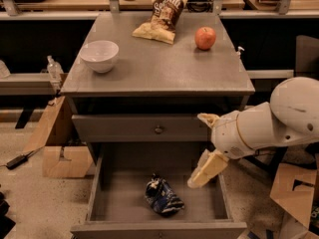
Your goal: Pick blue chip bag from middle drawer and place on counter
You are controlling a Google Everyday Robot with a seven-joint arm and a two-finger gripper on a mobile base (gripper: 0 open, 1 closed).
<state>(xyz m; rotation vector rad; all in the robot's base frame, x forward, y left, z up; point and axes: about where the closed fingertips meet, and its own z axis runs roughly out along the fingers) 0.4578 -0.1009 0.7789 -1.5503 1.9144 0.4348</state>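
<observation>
Two risks stand out. The gripper (196,150), fingers spread wide and holding nothing, hangs right of centre over the right part of the open middle drawer (124,193). The blue chip bag (163,197) lies on the drawer floor at lower centre, near it but apart. A careless descent could clip the drawer's right wall or the shut drawer front (124,128) above. Crumpled foil may also slip from a shallow pinch before reaching the desk (159,68).
</observation>
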